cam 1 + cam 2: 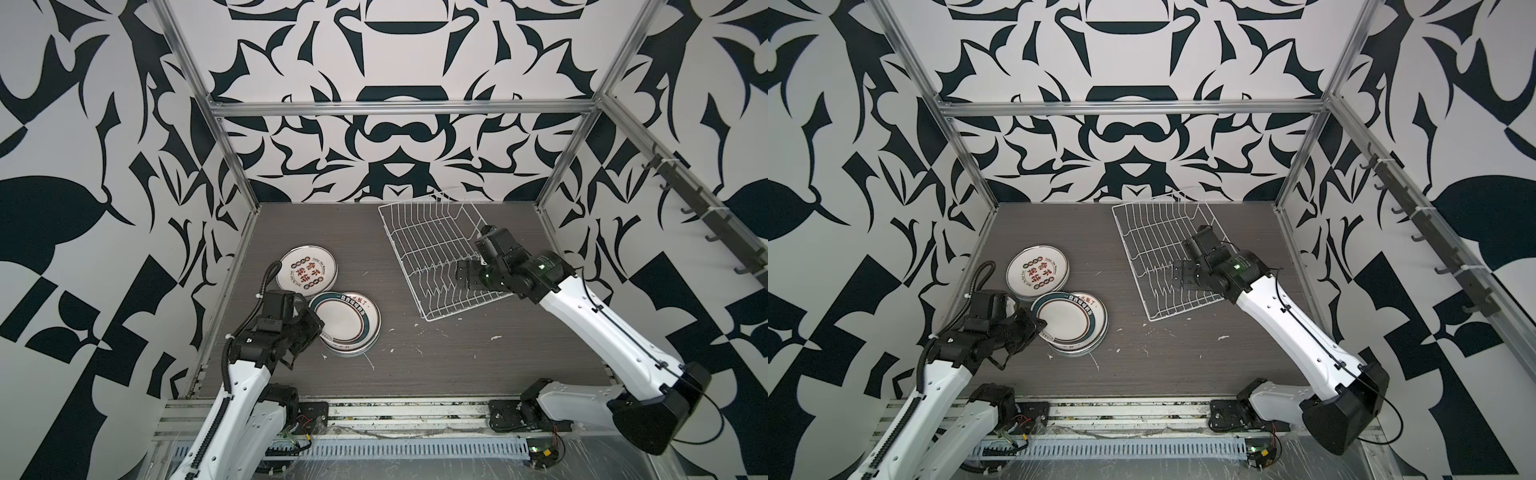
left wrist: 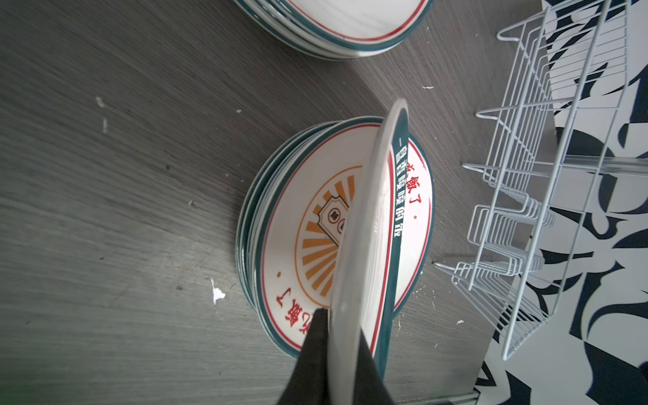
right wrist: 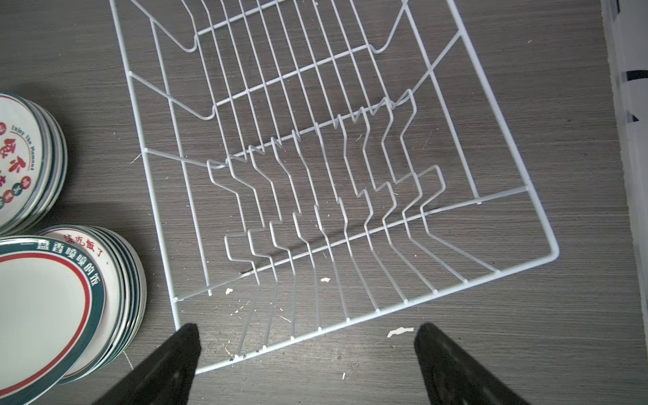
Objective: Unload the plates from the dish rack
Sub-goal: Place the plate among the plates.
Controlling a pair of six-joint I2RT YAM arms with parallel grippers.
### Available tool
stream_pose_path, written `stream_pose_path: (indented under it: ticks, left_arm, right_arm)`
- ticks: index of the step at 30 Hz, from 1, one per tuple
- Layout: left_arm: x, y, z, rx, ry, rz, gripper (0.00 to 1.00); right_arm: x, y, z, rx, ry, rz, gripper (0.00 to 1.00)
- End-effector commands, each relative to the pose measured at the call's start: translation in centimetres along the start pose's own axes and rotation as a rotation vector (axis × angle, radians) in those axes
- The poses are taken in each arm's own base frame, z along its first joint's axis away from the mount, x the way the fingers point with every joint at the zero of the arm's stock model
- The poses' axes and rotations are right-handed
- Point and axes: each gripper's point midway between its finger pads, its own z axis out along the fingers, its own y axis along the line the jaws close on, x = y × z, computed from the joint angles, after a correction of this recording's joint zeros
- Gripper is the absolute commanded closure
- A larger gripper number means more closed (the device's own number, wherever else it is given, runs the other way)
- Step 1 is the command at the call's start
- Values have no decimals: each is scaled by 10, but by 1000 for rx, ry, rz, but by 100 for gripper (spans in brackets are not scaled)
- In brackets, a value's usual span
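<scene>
Top views: dish rack (image 1: 469,306) empty; plates (image 1: 307,272) in two stacks well apart from it | Left wrist: left gripper (image 2: 342,336) clamps tilted plate (image 2: 364,217) by its rim over sunburst stack (image 2: 298,228); early release risks sliding or chipping | Right wrist: right gripper (image 3: 308,333) spread wide, empty, above rack; descent risks snagging wires.

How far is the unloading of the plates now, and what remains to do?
Done: the dish rack holds no plates; they lie in two stacks, the far stack and the near stack. In hand: the left end effector is shut on the last plate, tilted over the near stack. The right end effector hangs open above the rack. Left: only to lay this plate down and let go.
</scene>
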Motion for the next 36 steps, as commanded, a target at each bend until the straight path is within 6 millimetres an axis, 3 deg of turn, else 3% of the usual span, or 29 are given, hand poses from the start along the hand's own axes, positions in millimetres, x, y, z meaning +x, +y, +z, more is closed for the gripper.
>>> stream_pose_path:
  ticks: [1, 17, 36]
  left_arm:
    - [5, 10, 6, -23, 19, -19, 83]
    - [3, 8, 19, -29, 41, -16, 73]
    - [-1, 8, 28, -45, 49, -3, 49]
  right_arm:
    - [-1, 2, -3, -24, -6, -8, 1]
    - [7, -8, 4, -7, 25, 11, 1]
    - [16, -16, 0, -6, 35, 32, 0]
